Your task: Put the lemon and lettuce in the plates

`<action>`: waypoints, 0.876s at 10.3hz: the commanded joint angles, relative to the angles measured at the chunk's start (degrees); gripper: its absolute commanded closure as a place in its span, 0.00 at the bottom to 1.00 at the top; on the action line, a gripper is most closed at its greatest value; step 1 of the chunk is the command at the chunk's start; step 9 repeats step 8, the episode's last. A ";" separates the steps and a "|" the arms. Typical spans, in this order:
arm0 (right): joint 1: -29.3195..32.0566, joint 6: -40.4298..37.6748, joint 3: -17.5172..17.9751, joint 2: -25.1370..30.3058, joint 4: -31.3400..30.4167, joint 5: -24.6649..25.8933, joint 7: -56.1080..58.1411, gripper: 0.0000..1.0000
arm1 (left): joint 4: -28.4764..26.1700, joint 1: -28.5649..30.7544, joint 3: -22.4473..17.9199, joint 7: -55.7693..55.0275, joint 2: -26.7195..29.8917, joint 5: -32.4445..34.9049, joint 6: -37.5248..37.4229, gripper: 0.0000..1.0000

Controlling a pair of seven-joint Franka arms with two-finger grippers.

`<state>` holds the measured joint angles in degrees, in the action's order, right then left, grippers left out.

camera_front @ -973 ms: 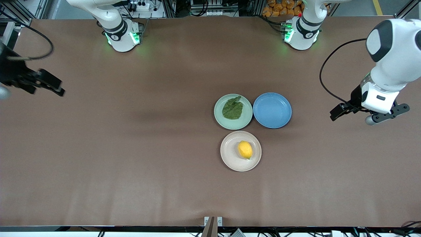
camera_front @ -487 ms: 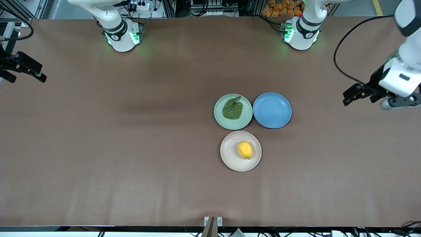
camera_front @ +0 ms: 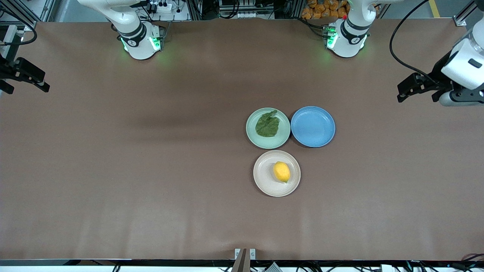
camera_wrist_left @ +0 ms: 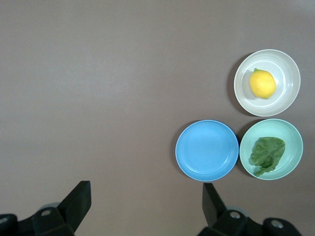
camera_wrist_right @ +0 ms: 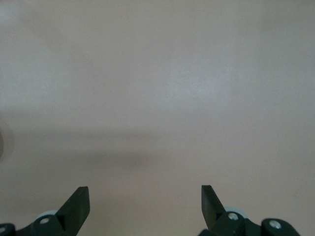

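At the table's ends, both claws (camera_wrist_left: 142,206) (camera_wrist_right: 142,206) show cropped, spread fingers.

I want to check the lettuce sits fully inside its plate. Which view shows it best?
The front view: the lettuce lies whole in the mint green plate, sharp and unobstructed. The left wrist view also shows it in that plate, above the open left gripper. The right wrist view shows only bare table, no lettuce.

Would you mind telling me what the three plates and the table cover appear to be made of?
The mint green plate, beige plate and blue plate look like matte plastic or melamine: flat even colour, soft sheen, thin rims. The table cover looks like brown paper or thin sheet, judging by its faint ripples.
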<state>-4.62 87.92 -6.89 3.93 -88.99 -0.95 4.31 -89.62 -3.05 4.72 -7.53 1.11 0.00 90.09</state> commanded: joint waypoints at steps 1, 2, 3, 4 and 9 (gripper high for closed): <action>0.57 0.85 0.47 1.78 -1.89 0.60 1.22 0.00 | 3.21 0.41 0.47 1.64 -0.41 0.71 -2.38 0.00; 0.57 0.94 0.38 1.78 -1.89 0.68 1.31 0.00 | 4.01 0.41 0.38 1.64 -0.41 0.71 -3.34 0.00; 0.66 1.03 0.38 1.78 -1.89 0.69 2.18 0.00 | 4.19 0.33 0.38 1.64 -0.32 0.97 -3.43 0.00; 0.75 1.11 0.47 1.78 -1.97 0.69 2.89 0.00 | 4.19 0.15 0.38 1.55 -0.23 1.06 -3.43 0.00; 0.75 1.20 0.82 1.95 -2.32 0.69 2.54 0.00 | 4.19 0.32 0.38 1.55 -0.06 1.06 -3.43 0.00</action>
